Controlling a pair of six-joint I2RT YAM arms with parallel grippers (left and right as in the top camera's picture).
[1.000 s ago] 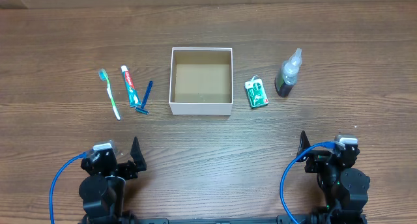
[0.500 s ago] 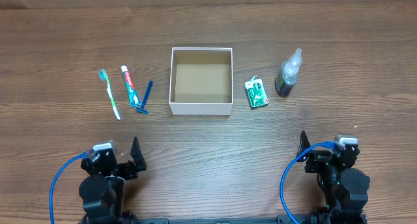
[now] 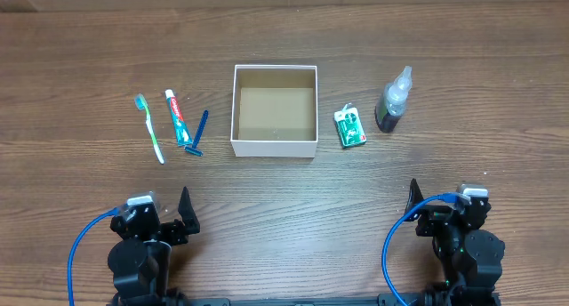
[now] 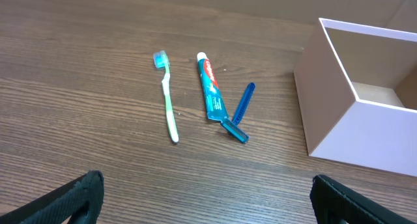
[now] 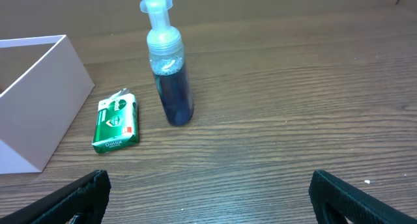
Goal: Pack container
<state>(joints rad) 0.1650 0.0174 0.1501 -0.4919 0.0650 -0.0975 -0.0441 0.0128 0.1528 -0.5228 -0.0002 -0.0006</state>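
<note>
Finding container point(image 3: 274, 148) empty; all toiletries point(image 3: 178, 116) lie ahead of our left gripper point(image 4: 208, 201) and right gripper point(image 5: 208, 195), both spread apart.

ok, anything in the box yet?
No, in the overhead view the container is bare inside; toothbrush, toothpaste, razor, green packet and bottle lie on the table beside it.

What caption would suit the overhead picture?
Empty container flanked by toothbrush, toothpaste and razor on one side, green packet and pump bottle opposite.

Left claw point(image 4: 208, 196) and right claw point(image 5: 208, 193) are black, with blue cables point(image 3: 75, 251).
</note>
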